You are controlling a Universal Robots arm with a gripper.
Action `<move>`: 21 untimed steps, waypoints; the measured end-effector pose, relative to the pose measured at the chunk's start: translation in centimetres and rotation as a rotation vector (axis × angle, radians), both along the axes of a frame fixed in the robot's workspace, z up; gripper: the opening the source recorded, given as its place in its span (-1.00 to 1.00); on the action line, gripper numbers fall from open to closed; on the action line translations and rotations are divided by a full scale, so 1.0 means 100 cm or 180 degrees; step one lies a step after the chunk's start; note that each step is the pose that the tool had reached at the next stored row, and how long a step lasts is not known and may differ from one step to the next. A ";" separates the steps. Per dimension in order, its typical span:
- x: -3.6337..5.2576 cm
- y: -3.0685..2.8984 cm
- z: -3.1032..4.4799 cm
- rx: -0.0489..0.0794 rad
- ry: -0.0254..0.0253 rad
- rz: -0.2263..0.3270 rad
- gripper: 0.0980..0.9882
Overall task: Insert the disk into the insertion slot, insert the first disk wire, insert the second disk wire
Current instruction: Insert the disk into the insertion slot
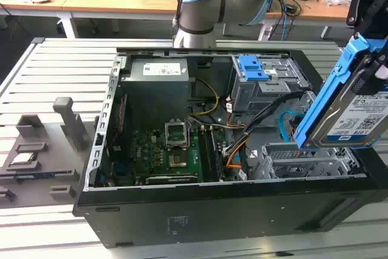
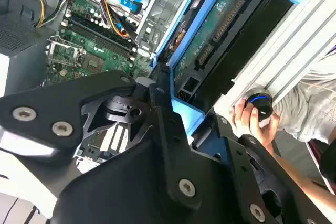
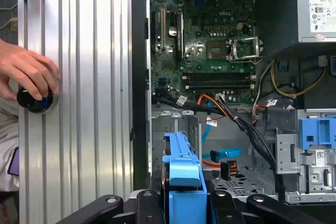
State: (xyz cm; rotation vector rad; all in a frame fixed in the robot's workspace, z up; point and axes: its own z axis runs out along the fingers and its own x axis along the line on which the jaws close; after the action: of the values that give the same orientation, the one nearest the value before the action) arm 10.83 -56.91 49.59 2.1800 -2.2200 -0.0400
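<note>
Disk (image 1: 357, 110) hung tilted over the open computer case (image 1: 212, 213) at 3 o'clock in the exterior view, its blue frame clamped by the tool (image 3: 184, 205). Just below sat the grey insertion slot (image 1: 285, 159). A light-blue cable (image 1: 283, 122) looped at the slot's 11 o'clock, with orange wires (image 1: 234, 156) at its 9 o'clock.

One silver-grey rectangular hard drive in a bright blue plastic frame (image 1: 357, 116), one low grey perforated sheet-metal bay (image 1: 306, 159), one red-orange wire bundle (image 3: 206, 98), one thin flat light-blue cable (image 3: 231, 152), one green motherboard (image 1: 160, 150), one open black computer case (image 1: 212, 210) and one person's hand (image 3: 26, 69).
</note>
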 end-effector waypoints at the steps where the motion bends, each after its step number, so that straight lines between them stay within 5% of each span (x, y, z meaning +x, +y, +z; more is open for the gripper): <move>1: -0.0024 0.0000 -0.0009 0.0000 0.0000 0.0000 -0.40; 21: -0.0085 0.0009 -0.0303 -0.0009 0.0000 0.0000 -0.40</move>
State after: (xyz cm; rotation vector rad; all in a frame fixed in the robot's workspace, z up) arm 9.98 -56.82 46.56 2.1785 -2.2188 -0.0368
